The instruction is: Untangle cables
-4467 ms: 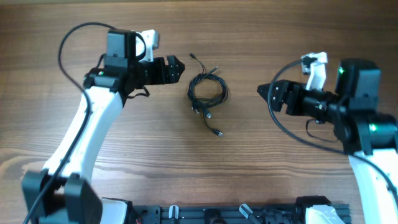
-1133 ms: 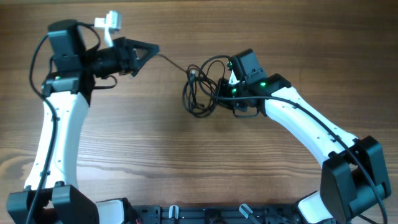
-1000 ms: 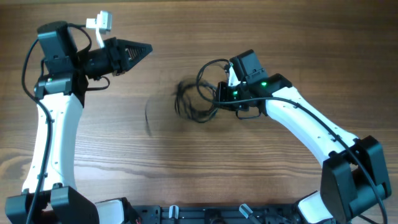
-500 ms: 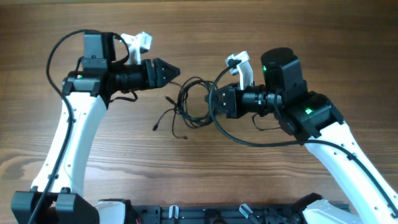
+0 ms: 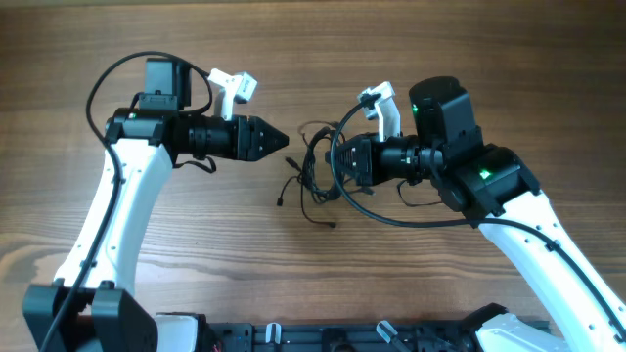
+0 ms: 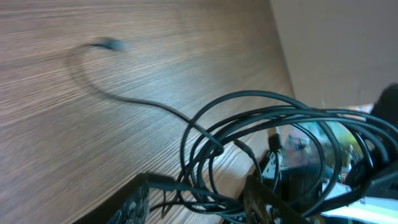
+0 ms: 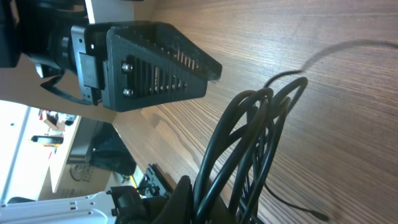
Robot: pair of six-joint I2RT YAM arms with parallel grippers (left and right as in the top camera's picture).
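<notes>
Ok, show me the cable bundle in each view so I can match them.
Overhead: cable bundle at centre, between left gripper and right gripper.
Left wrist: cable bundle fills the lower right, down to the bottom edge.
Right wrist: cable bundle rises from bottom centre toward the right.
Shared landmark: the left gripper, left of the bundle overhead, top left in the right wrist view.

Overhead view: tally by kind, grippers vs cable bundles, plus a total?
Grippers: 2 (left gripper, right gripper)
Cable bundles: 1 (cables, all dark; the number of strands can't be told)
Total: 3
</notes>
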